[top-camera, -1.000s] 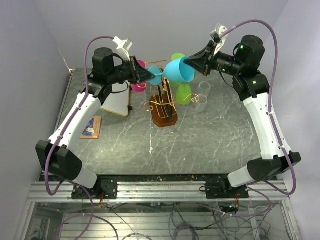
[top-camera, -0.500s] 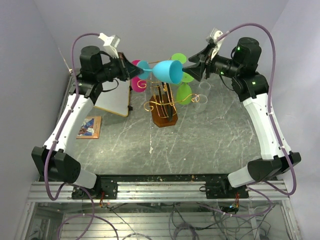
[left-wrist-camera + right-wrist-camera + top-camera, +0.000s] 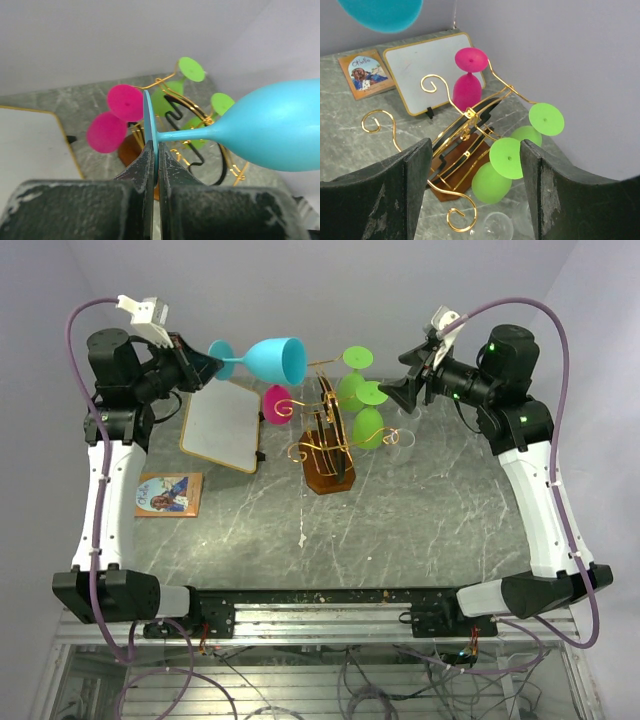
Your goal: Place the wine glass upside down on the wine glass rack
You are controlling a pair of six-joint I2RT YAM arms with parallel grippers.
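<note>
my left jaws clamped the foot of the blue wine glass point(image 3: 270, 127), held sideways, high and left of the wine glass rack point(image 3: 325, 435), not touching it | my right jaws stood open, empty | left wrist view cut off the bowl's rim | clear glasses point(image 3: 408, 420) beside the rack hard to make out

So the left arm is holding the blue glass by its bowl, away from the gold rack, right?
Not by the bowl: the left jaws pinch the blue glass by its flat foot, as the left wrist view shows. The rest is right.
</note>
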